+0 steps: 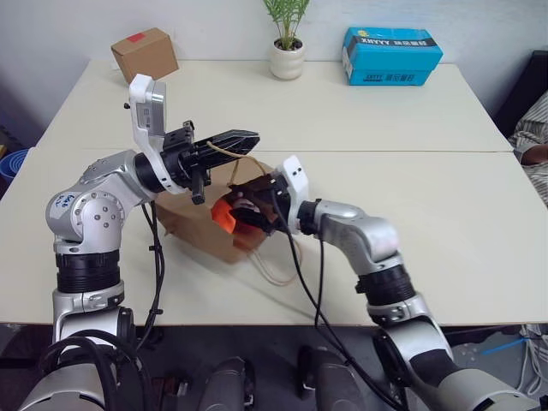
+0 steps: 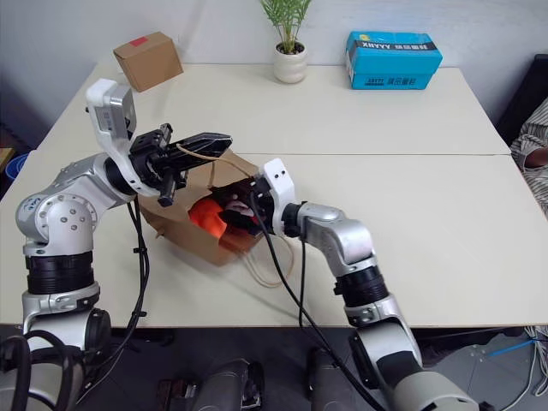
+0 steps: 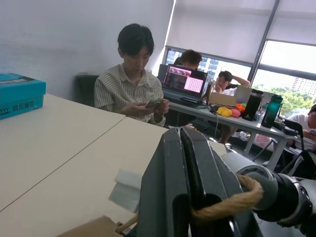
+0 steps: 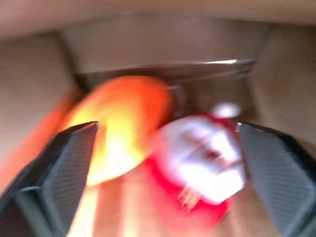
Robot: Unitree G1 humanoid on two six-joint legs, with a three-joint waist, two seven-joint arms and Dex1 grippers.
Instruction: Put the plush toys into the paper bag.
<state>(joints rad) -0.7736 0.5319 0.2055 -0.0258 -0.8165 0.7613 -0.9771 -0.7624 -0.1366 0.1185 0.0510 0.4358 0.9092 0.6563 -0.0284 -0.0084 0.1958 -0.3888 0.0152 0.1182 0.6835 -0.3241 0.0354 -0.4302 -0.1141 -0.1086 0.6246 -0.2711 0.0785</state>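
At the bag's mouth the right tool (image 2: 242,210) reaches in with its fingers (image 4: 64,168) spread wide and nothing between them. Just past them, inside the bag (image 2: 184,233), lie both toys side by side: the orange toy (image 4: 121,128) toward one finger and the red-and-white toy (image 4: 202,163) toward the other, touching each other on the bag's brown floor. From the head views the orange toy shows at the bag's open end, right beside the tool. Up and to the robot's left, the left tool (image 1: 229,141) is clamped on a rope handle (image 3: 224,203), holding the bag's upper edge lifted so the mouth gapes toward the right arm. A second handle (image 2: 276,265) hangs loose on the counter (image 2: 411,205) in front of the bag. Along the counter's far edge stand a small cardboard box (image 1: 144,53), a potted plant (image 1: 287,47) and a blue box (image 1: 390,56). Beyond the counter a person (image 3: 129,89) in a striped shirt sits looking at a phone.
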